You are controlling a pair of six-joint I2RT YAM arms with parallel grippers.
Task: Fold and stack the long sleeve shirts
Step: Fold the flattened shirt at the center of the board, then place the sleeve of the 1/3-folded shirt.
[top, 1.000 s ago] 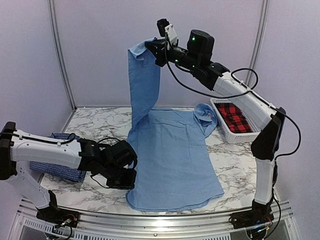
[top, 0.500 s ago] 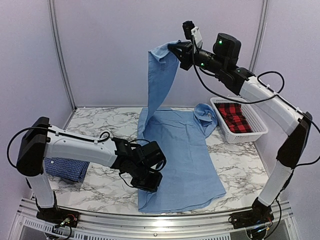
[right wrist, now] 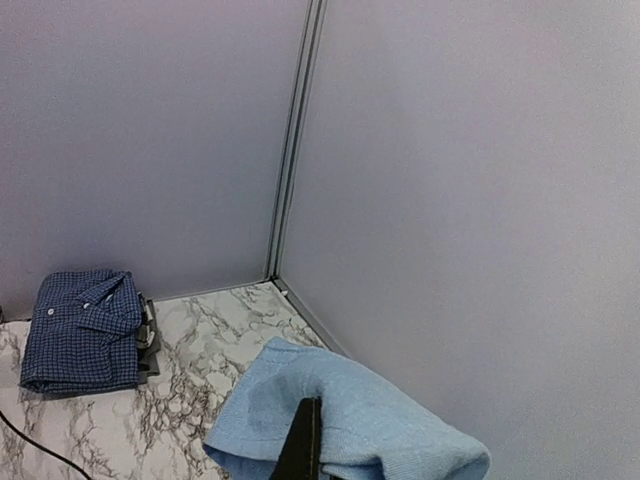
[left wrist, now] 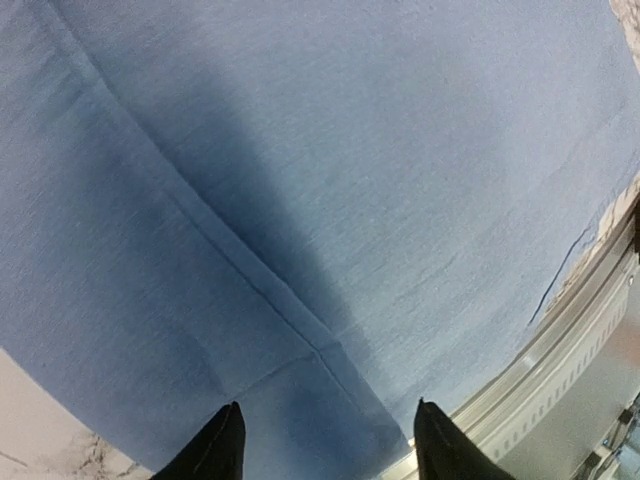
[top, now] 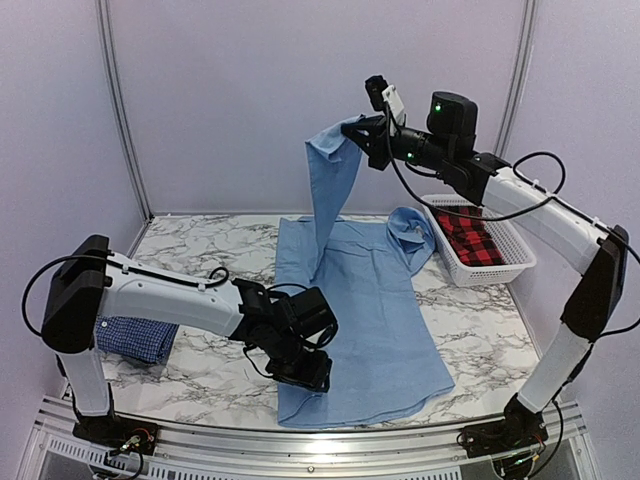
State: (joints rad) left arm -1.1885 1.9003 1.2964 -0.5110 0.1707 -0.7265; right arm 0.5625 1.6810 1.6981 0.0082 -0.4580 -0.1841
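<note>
Light blue cloth fills the middle of the marble desk (top: 190, 245): the light blue shirt (top: 375, 310) lies flat and spread out, collar toward the back wall and hem toward the arms. One sleeve (top: 330, 195) of this shirt is raised high above its body and hangs down in a long strip. The right tool (top: 358, 135) is clenched on the top end of that sleeve, with the cloth bunched over its tips. At the shirt's near hem corner, on the left arm's side, the left tool (top: 305, 372) sits low over the fabric. Its fingers (left wrist: 222, 445) stand apart with nothing pinched between them, so it is released. Well off from the shirt on that same side rests the dark blue checked shirt (top: 130, 338), folded into a neat block. Just beside the shirt's collar, on the other side, stands a white basket (top: 466, 278) holding a red and black plaid cloth (top: 470, 232).
</note>
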